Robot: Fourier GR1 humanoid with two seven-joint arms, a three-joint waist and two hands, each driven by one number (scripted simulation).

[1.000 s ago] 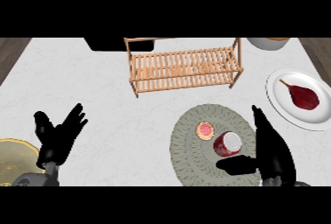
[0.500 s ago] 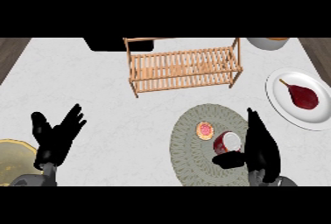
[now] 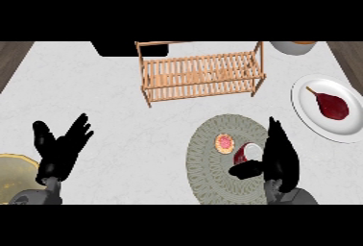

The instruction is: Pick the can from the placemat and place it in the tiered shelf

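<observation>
A red can with a white top [image 3: 248,152] lies on the round grey placemat [image 3: 212,178] at the lower right of the head view. My right hand [image 3: 282,156] stands just right of the can, fingers straight, thumb reaching under it at the near side. The fingers are not curled round it. A small pink-and-orange round item [image 3: 225,142] sits on the mat left of the can. The wooden tiered shelf [image 3: 202,74] stands at the back centre. My left hand [image 3: 62,146] rests open at the lower left.
A white plate [image 3: 312,115] with a dark red pear-like item [image 3: 332,105] sits at the right. A yellowish dish [image 3: 14,173] shows at the lower left edge. A dark box [image 3: 117,48] and a grey bowl [image 3: 294,47] stand at the back.
My right hand has moved leftward toward the can, with the thumb now against its near side. The left hand has moved slightly left.
</observation>
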